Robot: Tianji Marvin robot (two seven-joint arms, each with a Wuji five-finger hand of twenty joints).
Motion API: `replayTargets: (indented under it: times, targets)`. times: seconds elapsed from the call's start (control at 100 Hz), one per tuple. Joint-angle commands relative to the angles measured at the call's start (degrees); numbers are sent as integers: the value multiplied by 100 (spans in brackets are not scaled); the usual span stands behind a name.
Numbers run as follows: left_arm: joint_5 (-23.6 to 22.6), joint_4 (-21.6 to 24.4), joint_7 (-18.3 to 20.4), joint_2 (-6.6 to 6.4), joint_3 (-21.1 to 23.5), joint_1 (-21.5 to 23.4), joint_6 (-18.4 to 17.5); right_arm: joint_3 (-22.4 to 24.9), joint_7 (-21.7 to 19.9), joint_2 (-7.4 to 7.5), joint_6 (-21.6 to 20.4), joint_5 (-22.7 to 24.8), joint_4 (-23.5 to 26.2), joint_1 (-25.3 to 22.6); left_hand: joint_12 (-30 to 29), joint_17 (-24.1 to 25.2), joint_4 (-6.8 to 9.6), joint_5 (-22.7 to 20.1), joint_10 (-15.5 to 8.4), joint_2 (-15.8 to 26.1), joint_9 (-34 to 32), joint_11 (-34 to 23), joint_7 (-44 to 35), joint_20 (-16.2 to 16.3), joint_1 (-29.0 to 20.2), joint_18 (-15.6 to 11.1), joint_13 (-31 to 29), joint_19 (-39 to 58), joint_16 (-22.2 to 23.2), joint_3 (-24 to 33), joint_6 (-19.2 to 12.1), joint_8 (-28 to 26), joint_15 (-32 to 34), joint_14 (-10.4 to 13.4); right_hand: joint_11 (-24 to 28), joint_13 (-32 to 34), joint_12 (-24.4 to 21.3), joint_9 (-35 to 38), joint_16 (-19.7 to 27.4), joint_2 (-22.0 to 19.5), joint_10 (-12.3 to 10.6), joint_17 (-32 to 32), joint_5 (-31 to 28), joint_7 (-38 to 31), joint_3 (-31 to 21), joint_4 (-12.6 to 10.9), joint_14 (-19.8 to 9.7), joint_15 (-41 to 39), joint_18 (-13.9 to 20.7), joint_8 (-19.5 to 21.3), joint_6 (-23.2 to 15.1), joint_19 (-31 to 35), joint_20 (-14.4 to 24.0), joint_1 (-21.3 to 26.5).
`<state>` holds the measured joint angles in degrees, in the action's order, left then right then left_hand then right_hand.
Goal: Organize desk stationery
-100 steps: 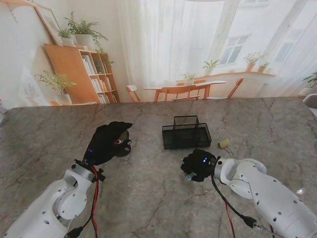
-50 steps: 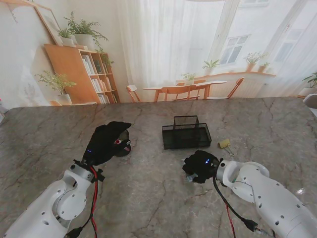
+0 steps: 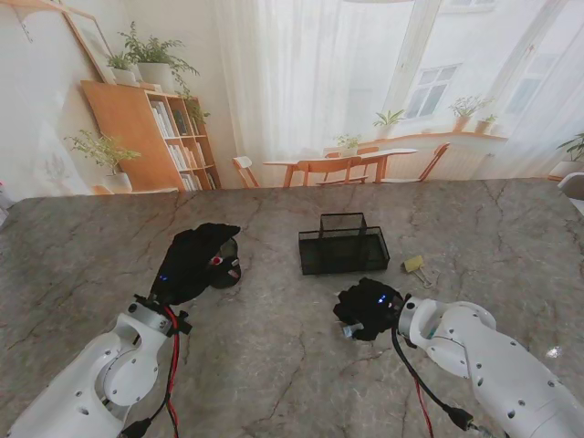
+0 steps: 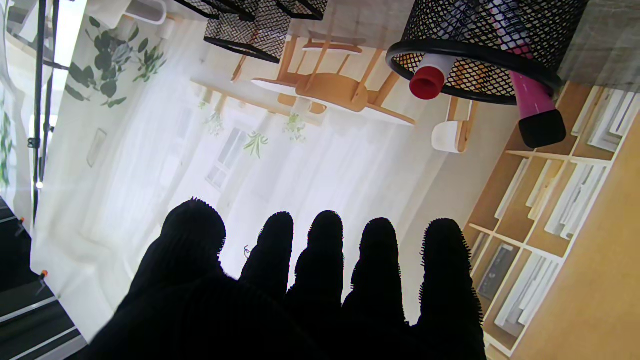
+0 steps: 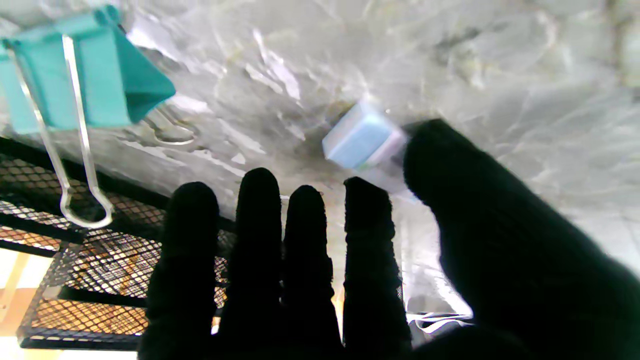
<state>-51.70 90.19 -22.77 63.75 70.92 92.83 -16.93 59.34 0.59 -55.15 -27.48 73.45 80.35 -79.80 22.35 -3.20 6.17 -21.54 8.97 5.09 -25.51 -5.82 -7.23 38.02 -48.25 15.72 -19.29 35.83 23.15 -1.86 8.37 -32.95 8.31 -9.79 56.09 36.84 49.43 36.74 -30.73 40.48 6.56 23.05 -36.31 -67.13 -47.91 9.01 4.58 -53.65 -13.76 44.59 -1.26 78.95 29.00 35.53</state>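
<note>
Your right hand (image 3: 367,309) rests low on the counter (image 3: 274,365), just nearer to you than the mesh desk tray (image 3: 344,250); its fingers (image 5: 260,235) are extended and apart, with the thumb tip touching a small pale-blue block (image 5: 361,135), probably an eraser or small clip; the block is already pinched between thumb and index finger. In the stand view that block shows only as a pale speck (image 3: 348,330) at the hand's near-left edge; treat its identity as uncertain.

Step in hand, as judged: carry the small block to the tray.

1. Keep the palm low; hold the index finger toward the thumb so the block stays pinched between the two pads; do not sweep, since a light block on polished stone will likely skid.
2. Confirm contact on both sides before lifting; a one-sided touch will only push it.
3. Lift straight up; then travel away from you to the tray and release inside a compartment, not on the rim.

Note the yellow binder clip lying close by in the right wrist view; avoid knocking it. It (image 3: 415,265) lies right of the tray, awaiting its turn.

Your left hand (image 3: 196,258) sits beside the round mesh pen cup (image 4: 480,45), which holds markers (image 4: 537,107); its fingers are straight and spread, gripping nothing; leave it parked.
</note>
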Motion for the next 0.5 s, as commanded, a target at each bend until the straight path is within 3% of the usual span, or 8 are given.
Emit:
replayTargets:
  times: [0.0, 0.06, 0.25, 0.36, 0.4, 0.49]
  targets:
    - [3, 24, -21, 25, 7, 31, 15, -48, -189, -5, -28, 10, -97, -142, 38, 94, -906, -70, -121, 297, -92, 10, -70, -87, -105, 3, -137, 11, 66, -79, -35, -61, 98, 105, -74, 101, -59, -45, 136, -21, -11, 101, -271, -1205, -16, -18, 45, 201, -46, 467, -1232, -64, -66, 336]
    - [-2, 26, -28, 24, 13, 36, 17, -62, -179, -8, -27, -11, -114, -135, 38, 92, -905, -77, -130, 305, -92, 11, -73, -88, -113, 8, -141, 11, 67, -73, -33, -62, 99, 108, -320, 394, -182, 158, 321, -20, -27, 358, -270, -1263, -78, -8, 80, 532, -36, 576, -1407, -142, -146, 383]
    - [-18, 39, -52, 25, 37, 56, 23, -75, -135, -16, -17, -48, -140, -134, 39, 82, -904, -96, -111, 304, -102, 8, -81, -92, -137, -2, -149, 9, 68, -66, -18, -67, 99, 100, -845, 1259, -491, 871, 740, 17, -217, 1344, -306, -1332, -257, -13, 41, 1173, 154, 915, -1454, -243, -537, 522]
    - [-33, 49, -73, 26, 59, 75, 32, -101, -118, -34, 49, -141, -181, -130, 39, 64, -908, -99, -123, 299, -99, 9, -83, -92, -115, -9, -161, 15, 69, -79, -23, -69, 103, 118, -1135, 1961, -684, 1364, 947, 125, -307, 2293, -256, -1279, -365, 23, -95, 1373, 587, 1124, -1608, -254, -994, 763]
    - [-36, 53, -80, 26, 67, 82, 36, -113, -113, -40, 64, -178, -200, -121, 39, 65, -908, -106, -128, 297, -102, 8, -86, -93, -117, -9, -166, 14, 70, -79, -30, -71, 105, 112, -1255, 2218, -704, 1559, 965, 195, -326, 2588, -253, -1256, -383, 65, -196, 1366, 738, 1181, -1646, -119, -1351, 862]
    - [-47, 62, -96, 27, 82, 96, 44, -120, -123, -47, 68, -232, -224, -113, 40, 63, -906, -109, -116, 300, -103, 7, -87, -94, -125, -11, -167, 15, 72, -74, -20, -72, 105, 109, -1517, 2741, -877, 1877, 1017, 224, -298, 3133, -183, -1159, -373, 100, -417, 1371, 1063, 1224, -1666, -6, -1492, 978]
